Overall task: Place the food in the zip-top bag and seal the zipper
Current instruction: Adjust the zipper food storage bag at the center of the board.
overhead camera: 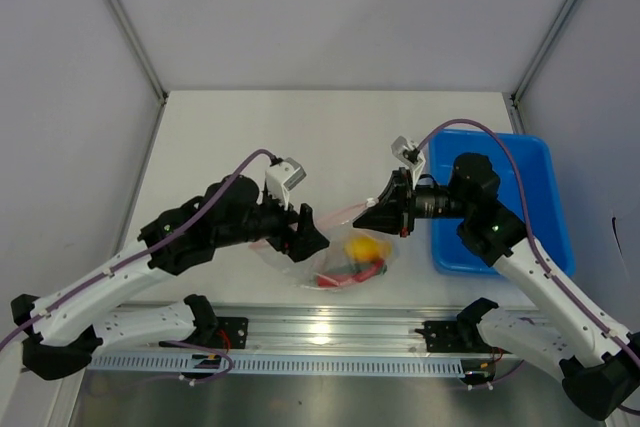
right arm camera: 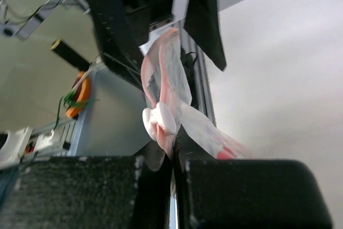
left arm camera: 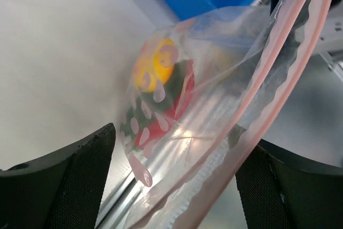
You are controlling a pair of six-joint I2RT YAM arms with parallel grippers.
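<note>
Fingers of the right gripper are pressed together on the pink-red zipper strip of the clear crinkly plastic zip-top bag, pinching it at the end nearer the blue plastic bin. The bag hangs above the white table between both grippers. Inside it sit a yellow-orange rounded toy piece, a red toy chili pepper and a dark green toy piece. The left gripper stands spread wide, one finger on each side of the bag's other end. The strip passes close to one finger, and I cannot tell whether they touch.
</note>
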